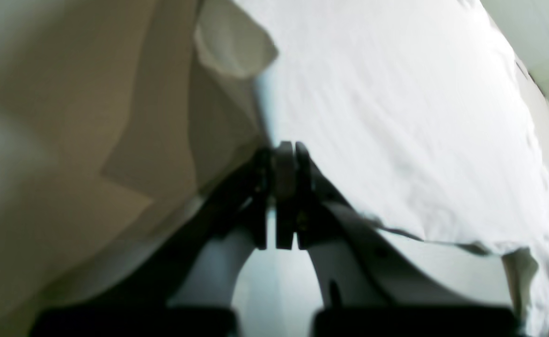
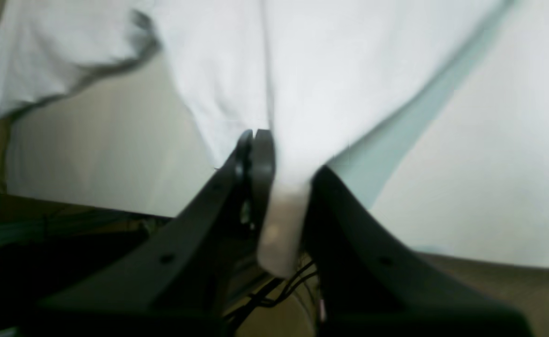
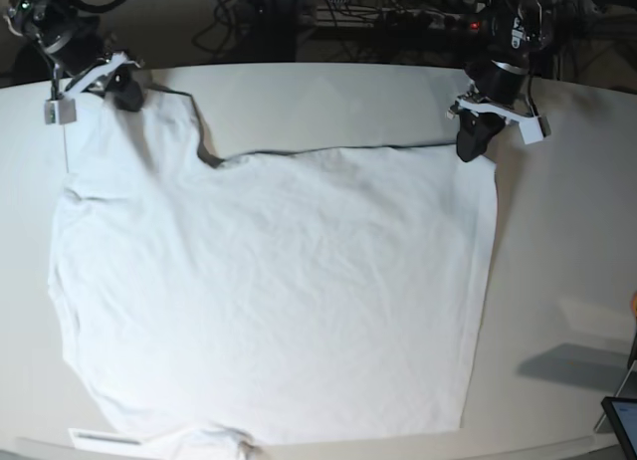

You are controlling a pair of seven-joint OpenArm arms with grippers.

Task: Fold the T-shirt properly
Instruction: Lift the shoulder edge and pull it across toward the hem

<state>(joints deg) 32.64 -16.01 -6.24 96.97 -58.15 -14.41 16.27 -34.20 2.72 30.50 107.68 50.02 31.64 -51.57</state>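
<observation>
Both far corners of the T-shirt [image 3: 279,291] are now pinched, so the fold should be made by lifting the two corners together, at equal height and speed, and carrying them toward the near edge so the cloth does not twist. The T-shirt lies only partly on the desk [image 3: 567,241]. The left claw [image 3: 470,141] is closed on its far hem corner on the right of the base view; the right claw [image 3: 121,87] is closed on the opposite far corner, slightly raised.
</observation>
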